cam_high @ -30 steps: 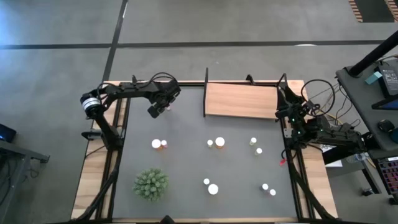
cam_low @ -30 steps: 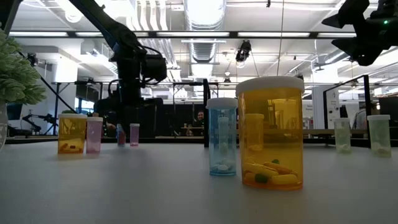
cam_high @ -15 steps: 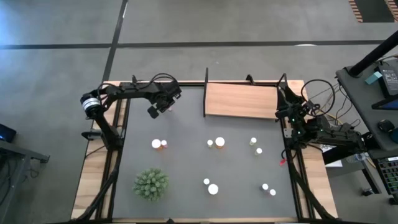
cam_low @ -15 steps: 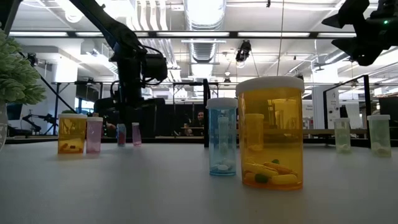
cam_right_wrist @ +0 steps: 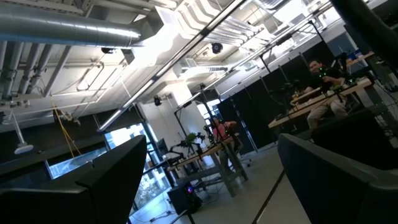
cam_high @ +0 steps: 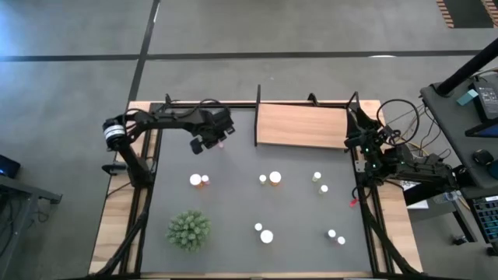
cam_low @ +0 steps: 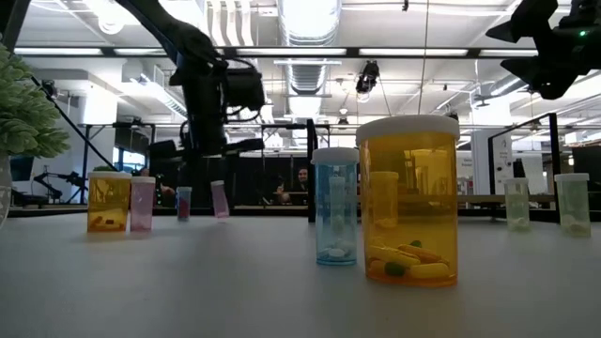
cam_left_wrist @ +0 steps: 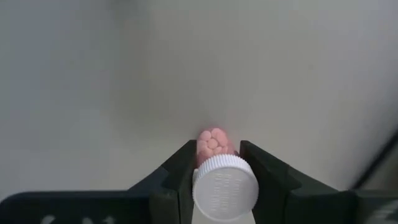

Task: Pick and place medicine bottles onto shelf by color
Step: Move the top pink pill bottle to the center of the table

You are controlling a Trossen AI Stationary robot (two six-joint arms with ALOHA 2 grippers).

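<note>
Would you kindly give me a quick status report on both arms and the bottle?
Left hand shut on pink bottle, lifted off the mat. Right hand open, parked beside shelf. Nothing between bottle and shelf.

2 black jointed arms (cam_high: 167,117), loose black cables, white band near left base.

Twelve medicine bottles (cam_high: 275,178), one shelf (cam_high: 302,125), one plant (cam_high: 188,230).
</note>
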